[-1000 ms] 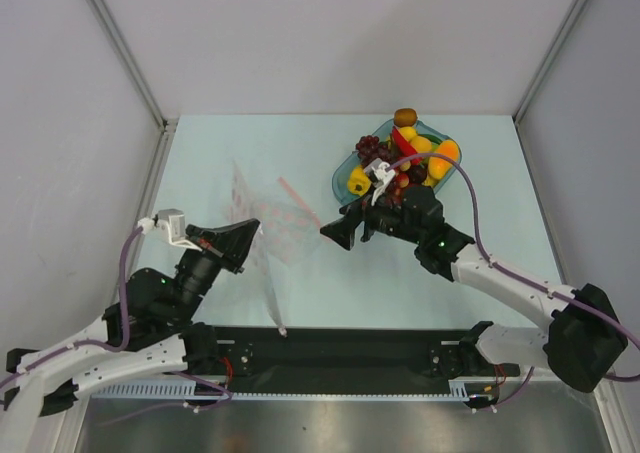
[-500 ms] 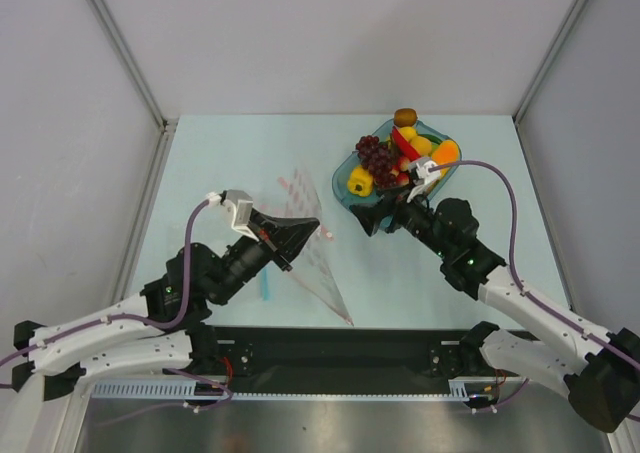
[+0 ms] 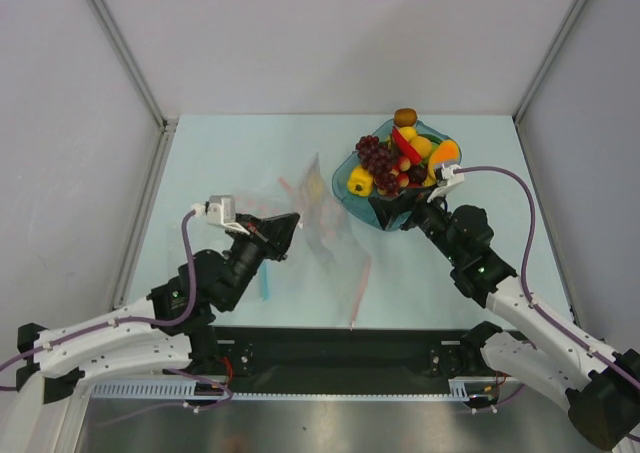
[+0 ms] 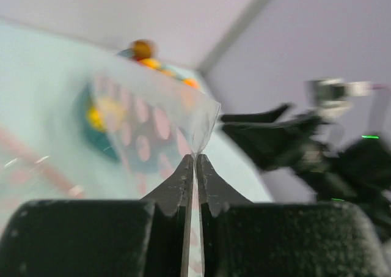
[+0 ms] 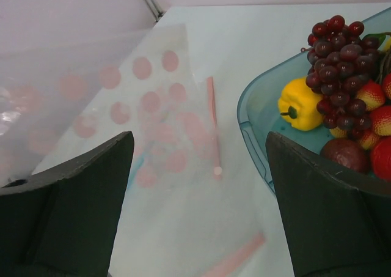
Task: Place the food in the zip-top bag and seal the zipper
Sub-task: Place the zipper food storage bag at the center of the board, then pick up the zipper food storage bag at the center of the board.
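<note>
Bag-opening step, apparently: left gripper (image 4: 194, 158) pinched zip-top bag (image 4: 153, 118); right gripper (image 5: 197, 148) wide, empty, beside dish (image 5: 250, 115) of food (image 5: 333, 57). Next likely: spread mouth.

A pale mint table (image 3: 220, 163) is seen, bare over most of its left and far parts. Toward its far right a teal translucent dish (image 3: 342, 181) is set directly on the surface (the food (image 3: 385, 158) is heaped inside it, not on the table itself). Near the middle the clear zip-top bag (image 3: 325, 228) is blurred, and how much of it rests on the surface cannot be told; its pale pink zipper (image 3: 361, 278) is seen running toward the near edge. A thin blue strip (image 3: 266, 285) is laid flat to the left of that.
</note>
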You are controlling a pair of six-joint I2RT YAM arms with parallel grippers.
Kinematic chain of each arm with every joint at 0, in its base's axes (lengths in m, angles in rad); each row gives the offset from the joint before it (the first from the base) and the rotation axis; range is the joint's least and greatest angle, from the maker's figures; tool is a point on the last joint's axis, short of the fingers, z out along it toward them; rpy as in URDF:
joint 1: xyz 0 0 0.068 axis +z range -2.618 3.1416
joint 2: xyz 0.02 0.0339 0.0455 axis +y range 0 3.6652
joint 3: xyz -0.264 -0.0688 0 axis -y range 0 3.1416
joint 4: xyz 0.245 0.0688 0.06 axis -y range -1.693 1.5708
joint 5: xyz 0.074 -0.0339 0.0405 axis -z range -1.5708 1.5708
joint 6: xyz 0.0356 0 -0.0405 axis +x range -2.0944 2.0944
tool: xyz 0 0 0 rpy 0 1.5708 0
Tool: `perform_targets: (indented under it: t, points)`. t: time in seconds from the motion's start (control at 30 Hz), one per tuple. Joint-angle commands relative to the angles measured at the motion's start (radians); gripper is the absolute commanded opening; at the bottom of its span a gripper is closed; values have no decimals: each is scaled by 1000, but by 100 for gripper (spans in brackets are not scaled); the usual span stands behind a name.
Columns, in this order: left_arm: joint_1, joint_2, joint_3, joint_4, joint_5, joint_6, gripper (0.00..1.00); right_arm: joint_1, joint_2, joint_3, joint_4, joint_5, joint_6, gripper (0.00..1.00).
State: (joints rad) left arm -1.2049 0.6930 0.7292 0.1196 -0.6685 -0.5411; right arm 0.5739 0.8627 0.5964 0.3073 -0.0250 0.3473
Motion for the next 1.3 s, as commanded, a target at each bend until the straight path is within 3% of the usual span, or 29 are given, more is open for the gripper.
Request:
perform_targets:
  t: [0.0,0.1,0.13,0.2,0.23,0.3,0.33,0.53,0.7,0.77,0.87,0.97,1.27]
  points:
    - [40,-19,-118,-227,-279,-212,12,-5,-10,5,50,-10,13,94]
    - [122,-52,-165,-372,-269,-319,12,-5,-8,5,53,-18,15,94]
    - [140,-62,-168,-402,-261,-329,20,-5,-7,5,53,-19,16,94]
    - [160,-76,-146,-477,-272,-326,56,-3,-7,3,53,-19,13,94]
    - [162,-73,-125,-507,-276,-312,82,-5,-8,5,53,-19,15,94]
    - [162,-23,-41,-583,-292,-254,97,-3,-7,5,53,-19,13,94]
    - [160,2,-13,-610,-290,-219,100,-5,-7,5,53,-18,15,94]
    - [75,333,87,-462,-139,76,96,-6,-17,9,23,25,18,95]
    - [-137,542,193,-479,-222,179,94,-8,-68,8,-55,215,36,95]
    - [-194,586,187,-414,-153,272,94,-8,-112,-3,-74,333,64,95]
    - [-200,618,176,-332,32,334,91,-12,-157,-20,-115,489,99,97]
    - [-200,664,188,-308,72,368,90,-20,-182,-23,-146,585,127,98]
    - [-199,842,246,-261,168,394,80,-36,-197,-32,-166,603,165,99]
